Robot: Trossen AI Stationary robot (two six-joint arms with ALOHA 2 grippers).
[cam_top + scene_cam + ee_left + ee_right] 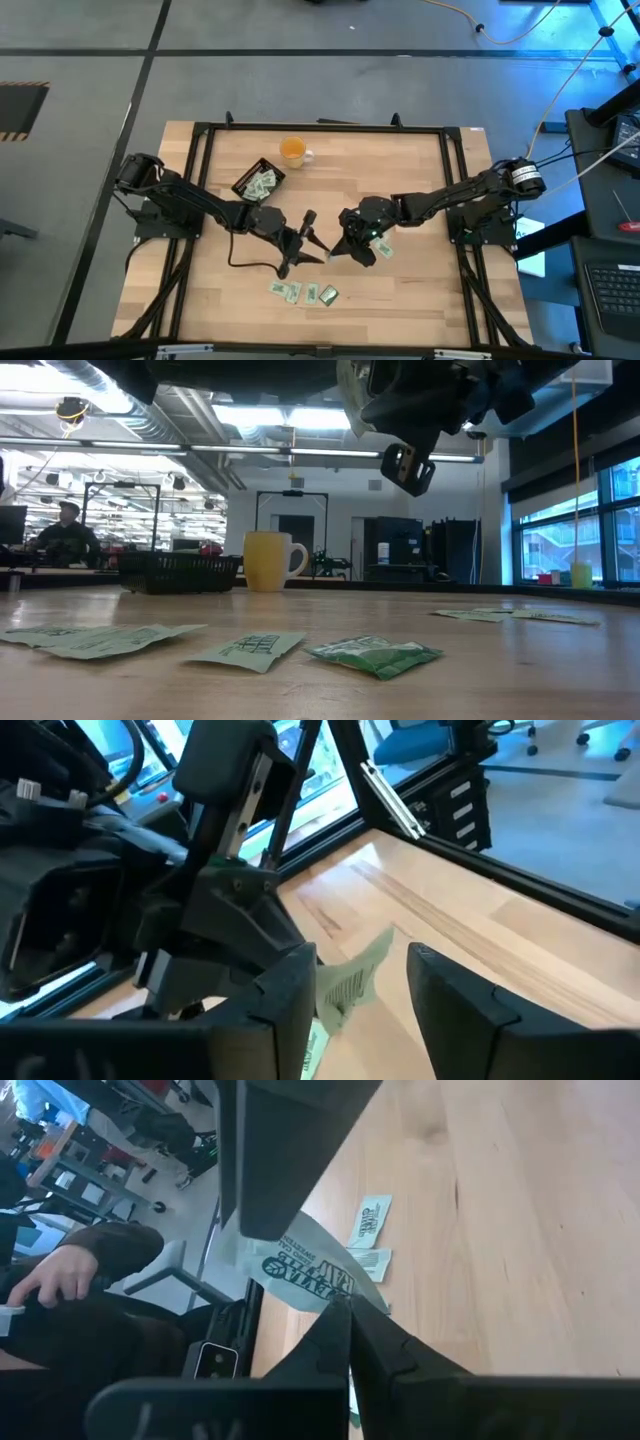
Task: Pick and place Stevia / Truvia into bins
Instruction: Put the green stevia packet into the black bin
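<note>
Over the table's middle my right gripper [348,1306] is shut on one pale green and white Stevia sachet [300,1266]. My left gripper [360,960] is open and faces it. Its two fingers stand on either side of that sachet [352,978]; I cannot tell if they touch it. In the high view the grippers meet around [328,240]. The black tray [258,181] sits toward the far left and holds several sachets. Four sachets [308,293] lie flat near the near edge, and more [382,251] lie beside the right gripper. My right gripper pinches the sachet between its two shut fingers at one end [336,1288]. The printed rest of the sachet sticks out past the fingertips toward the left gripper. The sachet is lifted clear of the table.
An orange cup with a white handle [293,151] stands just beyond the tray. A black frame [320,127] runs around the tabletop. Bare wood [400,180] lies on the far right side. A person's hand [70,1275] shows beyond the table, and another person [66,536] sits far off.
</note>
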